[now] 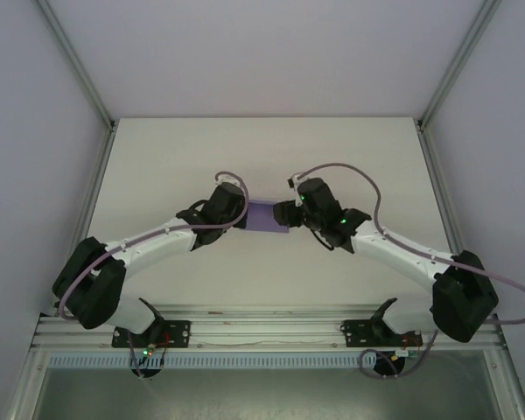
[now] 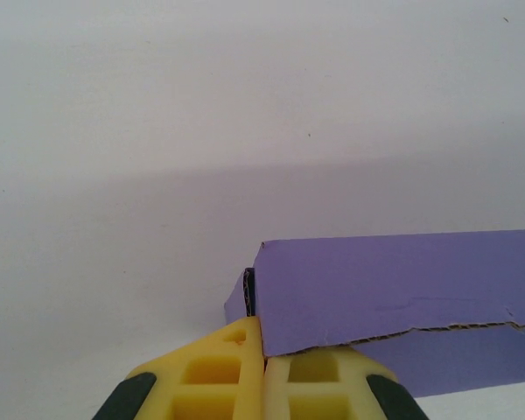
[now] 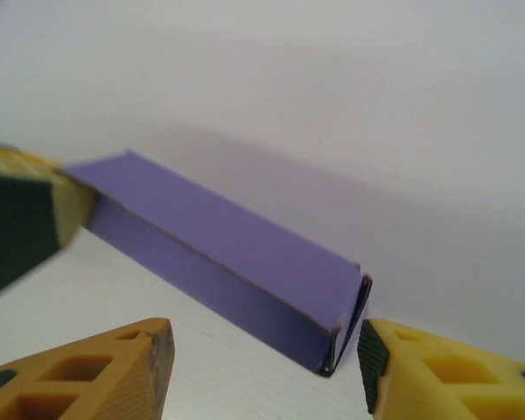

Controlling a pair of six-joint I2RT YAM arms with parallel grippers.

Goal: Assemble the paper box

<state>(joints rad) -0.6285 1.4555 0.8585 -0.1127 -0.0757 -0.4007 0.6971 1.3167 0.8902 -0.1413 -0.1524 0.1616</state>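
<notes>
Purple paper box [image 1: 264,217] lies mid-surface [image 1: 262,149], folded into a long flat sleeve, right between the two arms. The left gripper [image 2: 264,372] is clamped on the box's left end, yellow fingers [image 2: 214,381] pressed together over the card edge. The right gripper [image 3: 262,363] is spread wide and isn't touching. The box's right end sits just ahead of it, close beside one fingertip.

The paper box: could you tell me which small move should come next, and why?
Probably ease the right tool forward and close it on the paper box: its fingers stand open just short of the near end, whose flap looks ajar, while the left tool pinches the far edge.
</notes>
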